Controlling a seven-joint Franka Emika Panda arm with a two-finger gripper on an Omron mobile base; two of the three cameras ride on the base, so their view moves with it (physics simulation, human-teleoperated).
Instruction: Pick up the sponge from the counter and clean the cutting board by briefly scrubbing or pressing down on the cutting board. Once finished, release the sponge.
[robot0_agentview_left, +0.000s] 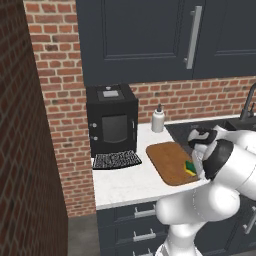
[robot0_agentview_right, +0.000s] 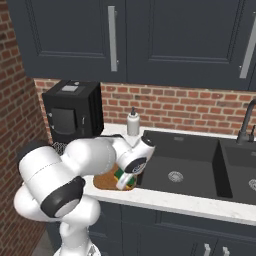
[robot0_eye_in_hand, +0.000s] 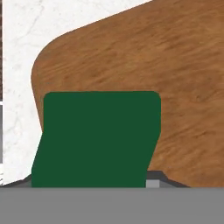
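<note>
We see a red brick wall (robot0_agentview_left: 55, 75) at the left, dark cabinet doors (robot0_agentview_right: 65, 35) across the top, a black sink basin (robot0_agentview_right: 180, 160) at the right, and dark drawers (robot0_agentview_left: 135, 220) along the bottom.

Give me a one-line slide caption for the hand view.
Hand view: the sponge, green side toward the camera, over the wooden cutting board, with white counter beyond the board's rounded corner.
</note>
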